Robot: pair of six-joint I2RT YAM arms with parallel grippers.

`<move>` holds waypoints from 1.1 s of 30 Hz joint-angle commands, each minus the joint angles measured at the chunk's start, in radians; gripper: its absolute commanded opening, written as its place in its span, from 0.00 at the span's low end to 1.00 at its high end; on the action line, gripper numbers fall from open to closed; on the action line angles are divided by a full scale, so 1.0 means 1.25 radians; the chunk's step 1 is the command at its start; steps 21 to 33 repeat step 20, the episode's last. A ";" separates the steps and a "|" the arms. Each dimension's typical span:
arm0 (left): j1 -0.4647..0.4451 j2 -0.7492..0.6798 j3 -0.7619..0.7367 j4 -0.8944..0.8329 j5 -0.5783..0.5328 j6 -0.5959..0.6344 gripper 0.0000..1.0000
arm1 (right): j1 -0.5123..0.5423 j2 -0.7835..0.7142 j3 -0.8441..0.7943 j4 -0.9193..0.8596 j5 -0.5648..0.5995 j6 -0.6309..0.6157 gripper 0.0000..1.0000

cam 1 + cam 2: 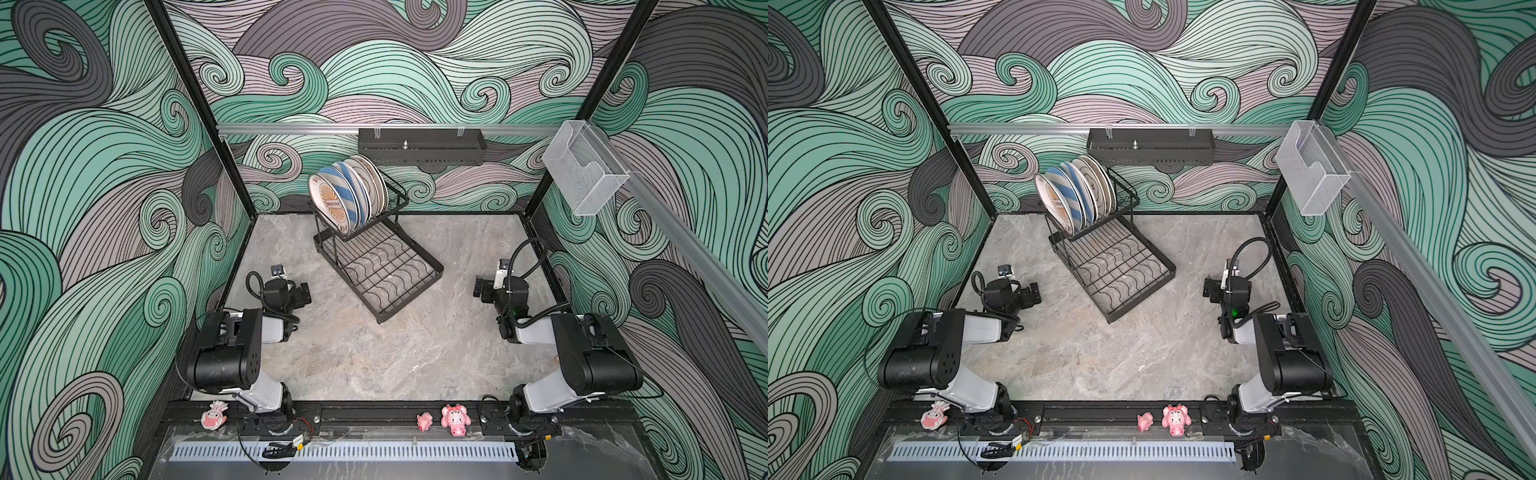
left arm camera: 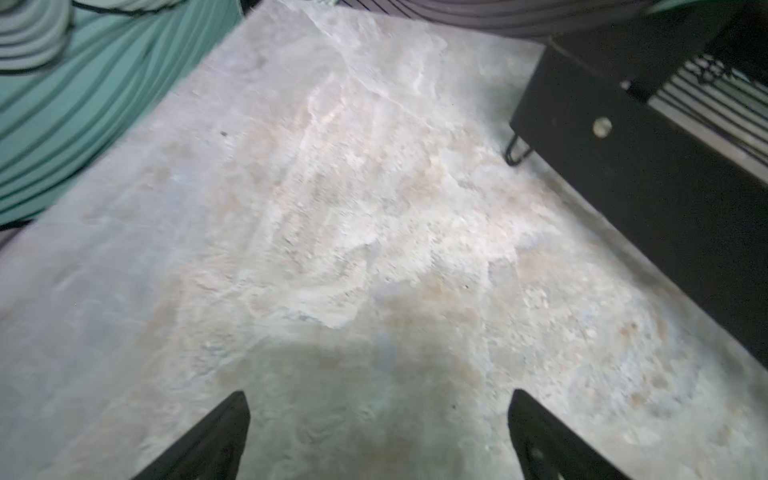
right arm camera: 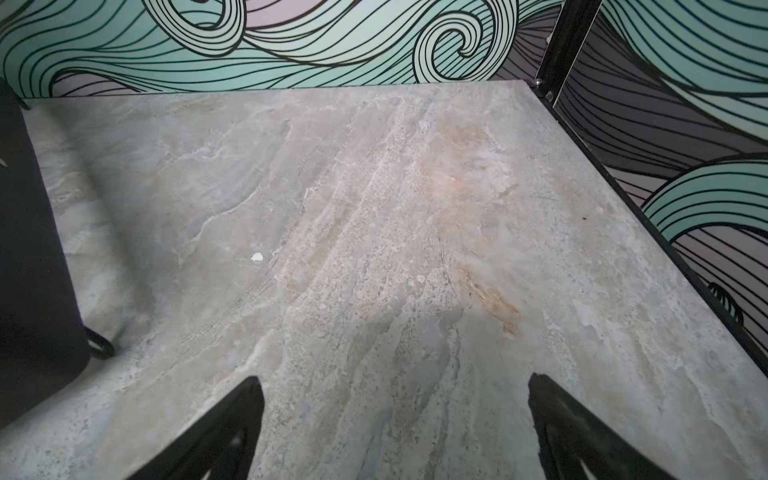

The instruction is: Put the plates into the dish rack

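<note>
The left claw (image 2: 378, 399) and right claw (image 3: 397, 380) both hang low over the table (image 1: 374, 353), jaws wide apart, holding nothing. The plates (image 1: 345, 195) stand on edge in the upper basket of the rack (image 1: 411, 297), which sits between the two claws, with the plates well ahead of both.

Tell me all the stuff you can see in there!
plates: about six, cream, some blue-striped, one orange sunburst, standing in the rack's upper basket
dish rack: one, black wire, back middle of the table
wall shelf: one, black, back rail
clear box: one, see-through, right-hand rail
pink toys: three, pink, front ledge
table: one, grey stone look
left claw: one, black, open, over bare table
right claw: one, black, open, over bare table
</note>
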 commanded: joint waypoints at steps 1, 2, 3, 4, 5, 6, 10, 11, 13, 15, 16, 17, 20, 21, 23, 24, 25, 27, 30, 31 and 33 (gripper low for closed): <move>0.004 -0.032 0.064 -0.023 0.067 0.034 0.99 | 0.000 -0.009 0.010 0.030 -0.018 -0.018 0.99; 0.004 -0.016 0.047 0.040 0.077 0.050 0.98 | 0.000 -0.003 0.006 0.046 -0.019 -0.019 0.99; 0.004 -0.011 0.038 0.070 0.079 0.053 0.99 | 0.001 -0.004 0.009 0.039 -0.019 -0.018 0.99; 0.004 -0.016 0.045 0.048 0.078 0.052 0.99 | 0.001 -0.010 0.014 0.017 -0.021 -0.018 0.99; 0.004 -0.028 0.061 -0.011 0.070 0.040 0.99 | 0.000 -0.009 0.012 0.024 -0.020 -0.018 0.99; 0.002 -0.033 0.066 -0.021 0.064 0.033 0.99 | 0.000 -0.005 0.010 0.036 -0.019 -0.018 0.99; 0.001 -0.032 0.064 -0.016 0.065 0.036 0.99 | 0.001 -0.005 0.011 0.031 -0.021 -0.018 0.99; 0.001 -0.027 0.061 -0.003 0.067 0.040 0.99 | 0.000 -0.009 0.012 0.024 -0.021 -0.018 0.99; 0.001 -0.031 0.064 -0.017 0.064 0.037 0.99 | 0.001 -0.007 0.011 0.028 -0.020 -0.018 0.99; 0.001 -0.030 0.064 -0.016 0.064 0.037 0.99 | 0.001 -0.008 0.011 0.025 -0.021 -0.018 0.99; 0.001 -0.031 0.063 -0.014 0.064 0.037 0.99 | 0.000 -0.008 0.012 0.026 -0.021 -0.018 0.99; 0.001 -0.031 0.063 -0.014 0.064 0.037 0.98 | 0.000 -0.007 0.013 0.025 -0.020 -0.018 0.99; 0.001 -0.030 0.063 -0.015 0.064 0.037 0.99 | 0.000 -0.009 0.011 0.026 -0.020 -0.018 0.99; 0.001 -0.030 0.063 -0.015 0.064 0.037 0.99 | 0.000 -0.009 0.011 0.026 -0.020 -0.018 0.99; 0.001 -0.030 0.063 -0.015 0.064 0.037 0.99 | 0.000 -0.009 0.011 0.026 -0.020 -0.018 0.99; 0.001 -0.030 0.063 -0.015 0.064 0.037 0.99 | 0.000 -0.009 0.011 0.026 -0.020 -0.018 0.99; 0.001 -0.030 0.063 -0.015 0.064 0.037 0.99 | 0.000 -0.009 0.011 0.026 -0.020 -0.018 0.99; 0.001 -0.030 0.063 -0.015 0.064 0.037 0.99 | 0.000 -0.009 0.011 0.026 -0.020 -0.018 0.99; 0.001 -0.030 0.063 -0.015 0.064 0.037 0.99 | 0.000 -0.009 0.011 0.026 -0.020 -0.018 0.99; 0.001 -0.030 0.063 -0.015 0.064 0.037 0.99 | 0.000 -0.009 0.011 0.026 -0.020 -0.018 0.99; 0.001 -0.030 0.063 -0.015 0.064 0.037 0.99 | 0.000 -0.009 0.011 0.026 -0.020 -0.018 0.99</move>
